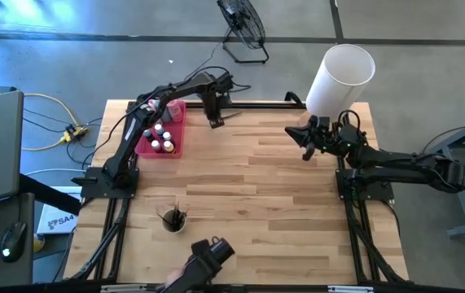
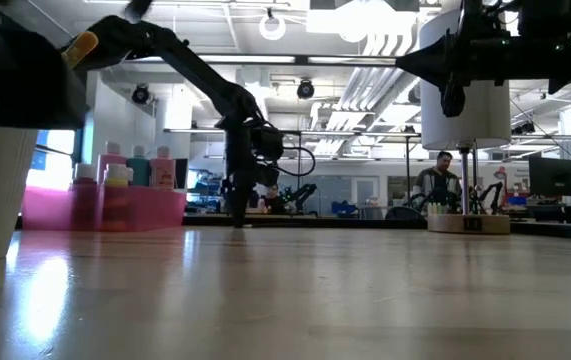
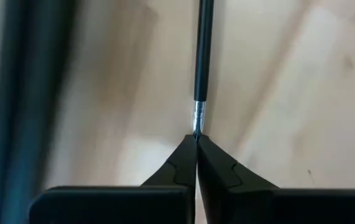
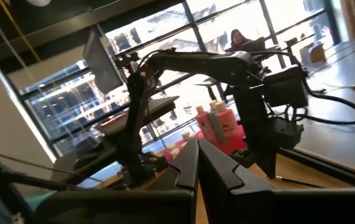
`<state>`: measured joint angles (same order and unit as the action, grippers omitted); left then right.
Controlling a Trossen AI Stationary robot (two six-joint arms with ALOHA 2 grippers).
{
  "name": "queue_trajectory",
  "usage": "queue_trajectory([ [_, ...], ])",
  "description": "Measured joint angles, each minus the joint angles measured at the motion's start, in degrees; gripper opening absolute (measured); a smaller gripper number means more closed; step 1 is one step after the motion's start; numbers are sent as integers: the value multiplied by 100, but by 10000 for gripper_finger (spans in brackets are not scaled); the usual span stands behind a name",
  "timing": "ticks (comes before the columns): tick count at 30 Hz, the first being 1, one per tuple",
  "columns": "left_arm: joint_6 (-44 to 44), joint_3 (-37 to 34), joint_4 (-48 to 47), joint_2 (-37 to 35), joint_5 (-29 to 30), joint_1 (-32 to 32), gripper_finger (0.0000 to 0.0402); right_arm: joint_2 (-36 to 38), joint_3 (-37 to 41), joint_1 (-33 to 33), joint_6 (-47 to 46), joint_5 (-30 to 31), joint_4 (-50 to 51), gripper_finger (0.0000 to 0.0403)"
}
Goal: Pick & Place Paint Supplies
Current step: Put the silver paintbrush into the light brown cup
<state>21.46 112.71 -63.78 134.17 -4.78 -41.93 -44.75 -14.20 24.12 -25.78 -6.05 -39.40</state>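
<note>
**Mia:** Where is the brush (image 3: 202, 56)?

**Ben:** It lies flat on the desk (image 1: 256, 187), at about 12 o'clock, just beside the pink tray (image 1: 171, 148). In the left arm's own camera its long dark handle runs straight away from the left pincer (image 3: 196, 138), and its shiny metal end points back at the tips.

**Mia:** Is the pincer open?

**Ben:** No. Its two tips are squeezed together on that metal end of the brush.

**Mia:** And the other arm?

**Ben:** The right pincer (image 1: 306, 152) is at about 2 o'clock, by the big white tube (image 1: 339, 80). Its fingers are pressed shut with nothing between them.

**Mia:** Where are the bottles?

**Ben:** The squeeze bottles (image 2: 137, 165), pink and teal, stand in the tray at about 11 o'clock.

**Mia:** What is hard to see?

**Ben:** The hairs of the brush are hidden behind the tips. The far end of the handle is cut off. From above, the brush shows only as a thin dark stick.
</note>
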Motion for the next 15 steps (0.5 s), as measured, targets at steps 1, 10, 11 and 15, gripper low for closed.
queue_trajectory([
  [1,39,-2,-133,0,-73,22,1,0,0,0,-8,-48,4,2],
  [10,139,-13,-685,22,-626,448,0,0,0,0,-291,-584,274,2],
  [11,139,-15,-677,24,-724,519,0,0,0,0,-294,-639,361,2],
  [15,162,-17,-586,26,-955,886,0,0,-109,0,-296,-776,932,2],
])
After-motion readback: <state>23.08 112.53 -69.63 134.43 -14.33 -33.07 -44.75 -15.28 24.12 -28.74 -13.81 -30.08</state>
